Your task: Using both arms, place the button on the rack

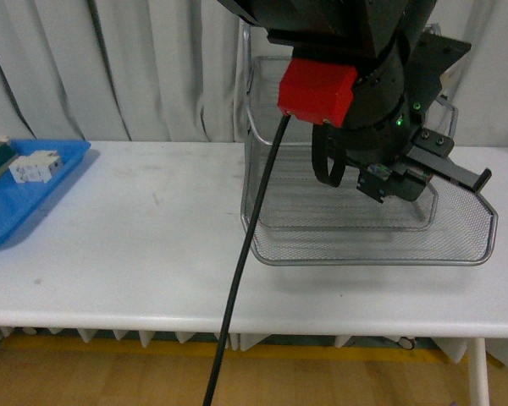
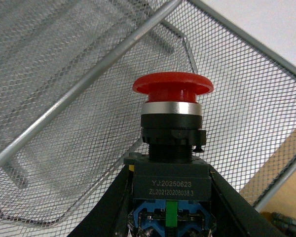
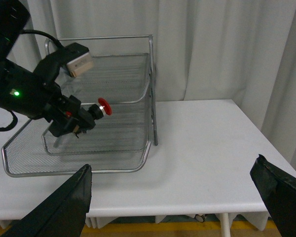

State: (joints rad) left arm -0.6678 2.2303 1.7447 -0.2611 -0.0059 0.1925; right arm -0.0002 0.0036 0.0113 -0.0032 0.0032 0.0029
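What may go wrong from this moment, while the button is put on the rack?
The left gripper grips the button only by its dark body, and the red cap sticks out close to the rack tube; it may catch there.
The button seems held above the mesh; if released there, it may roll on its round cap.
The right gripper is open, apart from the rack, so a bump may shift the rack.

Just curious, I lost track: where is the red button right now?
In the right wrist view, the button is clamped in the left gripper, held above the lower trays of the rack, on the left side of the picture.
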